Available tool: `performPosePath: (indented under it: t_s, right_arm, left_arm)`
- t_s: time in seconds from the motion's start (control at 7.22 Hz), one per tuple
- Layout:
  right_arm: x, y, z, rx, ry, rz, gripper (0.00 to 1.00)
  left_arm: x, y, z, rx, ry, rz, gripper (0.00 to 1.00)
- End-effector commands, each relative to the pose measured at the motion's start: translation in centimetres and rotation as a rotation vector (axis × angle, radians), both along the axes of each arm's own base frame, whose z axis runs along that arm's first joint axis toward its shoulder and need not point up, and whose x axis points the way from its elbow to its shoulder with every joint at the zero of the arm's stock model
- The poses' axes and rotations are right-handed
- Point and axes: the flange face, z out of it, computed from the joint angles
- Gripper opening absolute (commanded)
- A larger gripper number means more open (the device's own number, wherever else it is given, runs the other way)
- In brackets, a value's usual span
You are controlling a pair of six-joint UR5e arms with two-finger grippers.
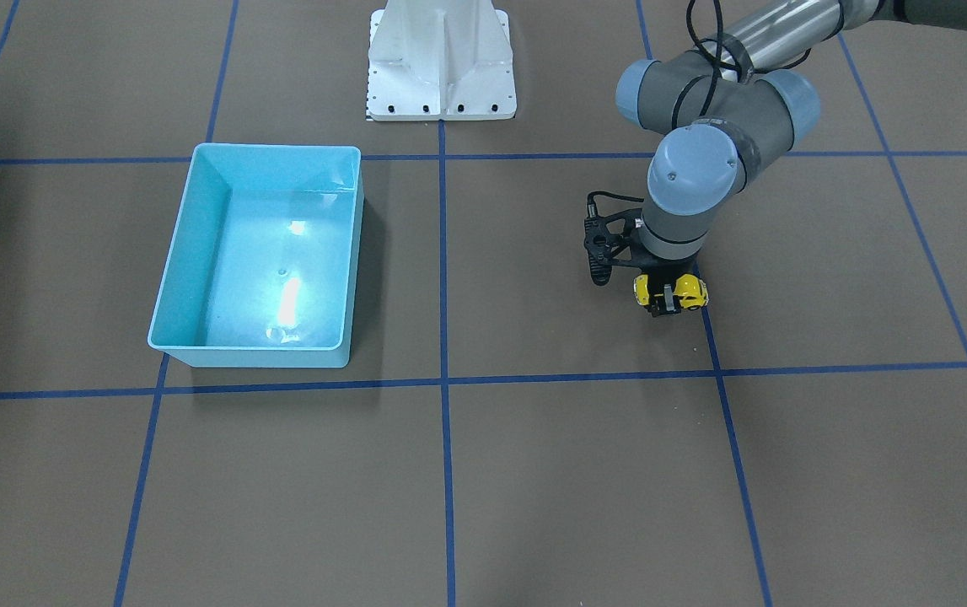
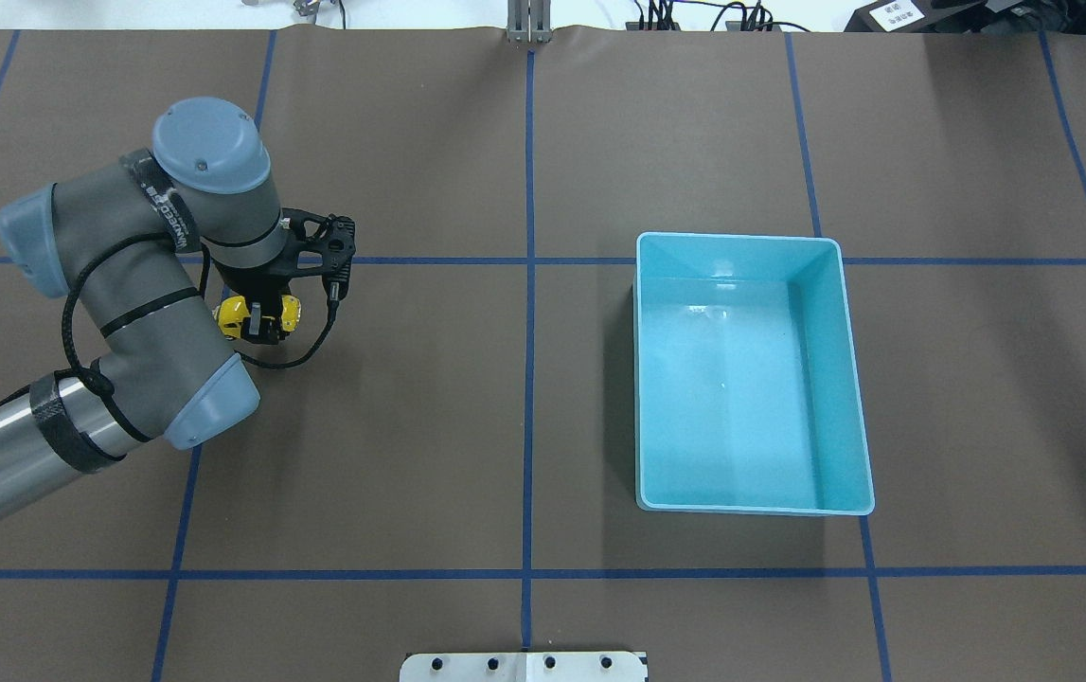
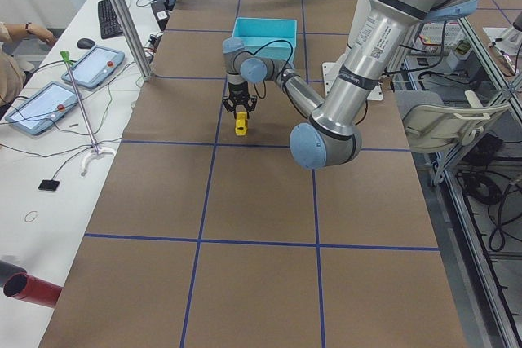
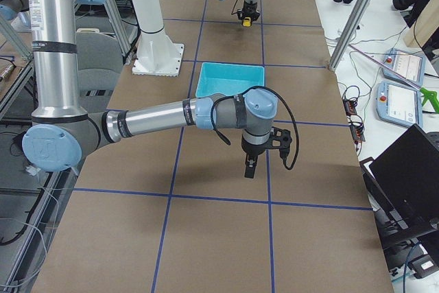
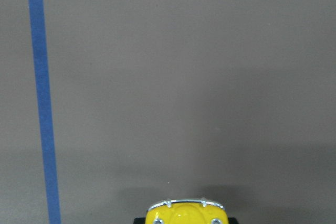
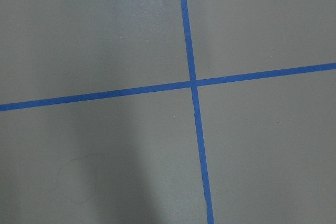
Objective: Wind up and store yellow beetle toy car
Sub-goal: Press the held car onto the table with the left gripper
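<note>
The left gripper (image 1: 667, 299) clamps the yellow beetle toy car (image 1: 690, 288). Its glossy rounded body could slip free during winding. Whether the right gripper (image 4: 249, 167) is parted cannot be told.

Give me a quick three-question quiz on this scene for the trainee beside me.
1. True or false: the toy car already lies in the blue bin.
2. Where is the left claw? A. Inside the bin. B. Closed around the car. C. Raised high with nothing in it.
3. Fill the gap: in the overhead view, the bin sits to the ___ of the middle tape line.
Key: 1 false; 2 B; 3 right.
</note>
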Motion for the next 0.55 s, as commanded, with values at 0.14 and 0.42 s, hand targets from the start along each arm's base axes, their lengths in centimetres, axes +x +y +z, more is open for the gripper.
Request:
performPosePath:
  t_s: [0.14,0.42]
  right_arm:
    - [0.0,-0.2,0.0,0.0,0.0,0.0,1.0]
    - [0.0,-0.2,0.0,0.001,0.0,0.0,1.0]
  left_arm:
    - [-1.3,1.0,2.3,0.049,0.028,0.02,0.0]
    - [-1.6,1.3,3.5,0.062,0.043,0.02,0.0]
